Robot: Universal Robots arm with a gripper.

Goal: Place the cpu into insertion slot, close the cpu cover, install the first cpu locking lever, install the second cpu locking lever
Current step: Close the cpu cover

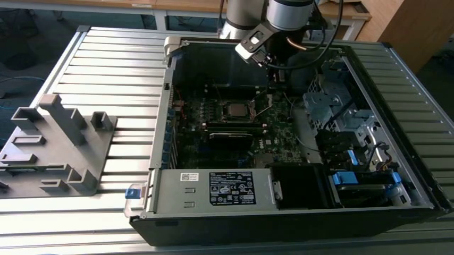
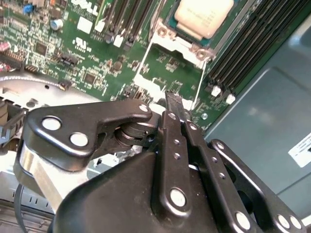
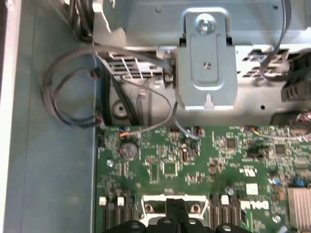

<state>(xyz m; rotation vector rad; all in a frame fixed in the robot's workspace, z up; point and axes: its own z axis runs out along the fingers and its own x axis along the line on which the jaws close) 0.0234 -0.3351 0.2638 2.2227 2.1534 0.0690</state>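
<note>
The cpu (image 2: 203, 15), pale silver on top, lies flat in the insertion slot (image 1: 223, 110) at the middle of the green motherboard; the exterior view shows the cpu (image 1: 235, 110) too. The cpu cover (image 2: 178, 41), a silvery frame, lies open beside it. Its two thin sides run from the socket toward my gripper (image 2: 173, 99). The black fingers (image 2: 171, 127) are shut with nothing between them, and they hover over the board just beside the socket's edge. In the exterior view the gripper (image 1: 279, 74) hangs over the back of the case, toward the exterior view's right of the socket.
Black memory slots (image 2: 243, 48) flank the socket. A grey metal bracket (image 3: 206, 63) and loose cables (image 3: 73, 97) sit past the board's edge. A labelled power supply (image 1: 212, 191) and a drive bay with blue tabs (image 1: 354, 178) fill the case front. A grey fixture (image 1: 53, 143) stands outside.
</note>
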